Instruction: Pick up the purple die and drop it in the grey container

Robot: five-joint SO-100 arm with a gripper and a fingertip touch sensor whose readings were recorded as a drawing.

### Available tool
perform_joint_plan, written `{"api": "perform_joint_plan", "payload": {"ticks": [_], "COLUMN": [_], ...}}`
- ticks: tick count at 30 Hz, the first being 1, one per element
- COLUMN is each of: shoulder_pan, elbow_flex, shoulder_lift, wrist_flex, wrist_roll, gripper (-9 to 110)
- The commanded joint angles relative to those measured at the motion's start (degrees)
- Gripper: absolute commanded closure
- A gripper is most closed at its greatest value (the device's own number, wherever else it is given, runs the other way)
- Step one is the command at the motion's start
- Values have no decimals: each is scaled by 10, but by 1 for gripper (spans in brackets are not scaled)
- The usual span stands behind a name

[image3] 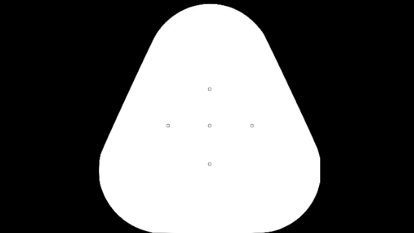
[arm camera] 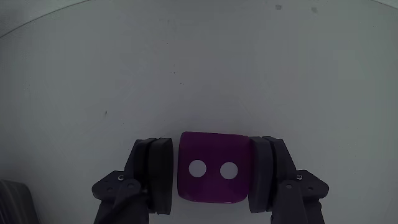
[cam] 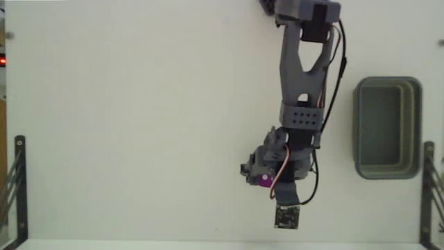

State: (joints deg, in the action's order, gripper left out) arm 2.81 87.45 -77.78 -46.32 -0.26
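Observation:
The purple die (arm camera: 212,167) fills the gap between my two dark fingers in the wrist view, its face with two white pips turned to the camera. My gripper (arm camera: 212,174) is shut on it, a pad pressed to each side. In the fixed view the die (cam: 266,180) shows as a small magenta spot at the arm's tip, where the gripper (cam: 263,178) sits low and right of centre. The grey container (cam: 387,128) stands at the right side of the table, well apart from the gripper. Whether the die rests on the table or hangs above it is unclear.
A small black square circuit board (cam: 286,217) lies just below the gripper near the table's front edge. Black metal brackets (cam: 19,186) stand at the lower left and lower right (cam: 430,187) corners. The arm's base (cam: 305,14) is at the top.

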Motion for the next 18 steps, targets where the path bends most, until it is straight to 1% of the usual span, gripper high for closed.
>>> {"api": "perform_joint_plan", "payload": {"ticks": [1,18], "shoulder_pan": [4,4], "elbow_flex": [5,5], "shoulder_lift": [-17,-17], "wrist_flex": [4,4], "wrist_roll": [3,3], "gripper": [33,37]}}
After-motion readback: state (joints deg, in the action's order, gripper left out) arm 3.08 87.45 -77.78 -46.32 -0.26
